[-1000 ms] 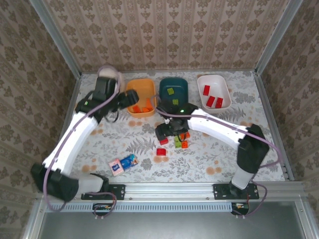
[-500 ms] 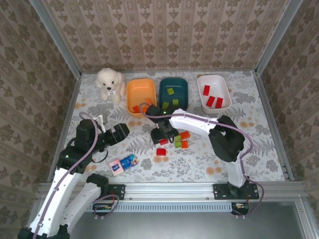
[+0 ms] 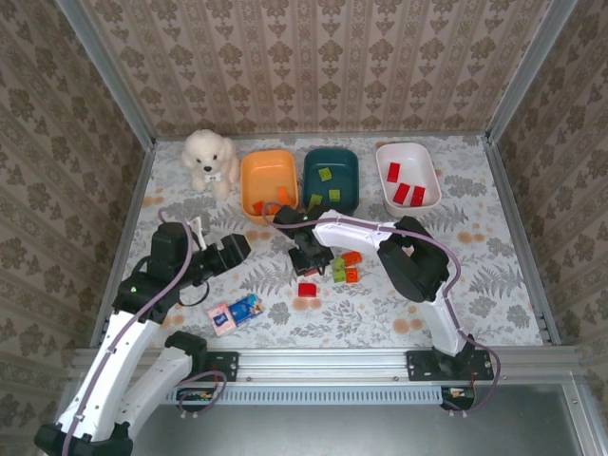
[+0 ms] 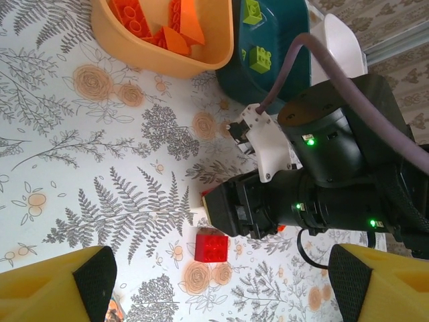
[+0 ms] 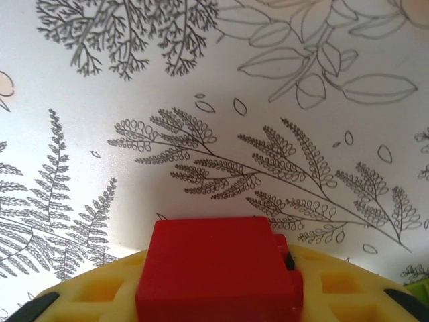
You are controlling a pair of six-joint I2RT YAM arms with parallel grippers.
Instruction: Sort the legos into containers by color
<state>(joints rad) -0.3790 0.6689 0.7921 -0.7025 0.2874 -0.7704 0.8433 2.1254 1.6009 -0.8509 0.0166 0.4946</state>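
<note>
Tubs (image 3: 310,177) upper centre partly filled; right gripper (image 3: 307,262) clamps red lego (image 5: 218,272), left gripper (image 3: 236,249) released, empty; few loose legos (image 3: 307,289) remain mid-frame.

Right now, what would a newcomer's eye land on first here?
The right arm reaches across mid-table, its jaws closed on a red brick. Behind it, along the far edge, stand an orange tub, a teal tub and a white tub, each holding bricks. A white plush dog sits at their left.
</note>
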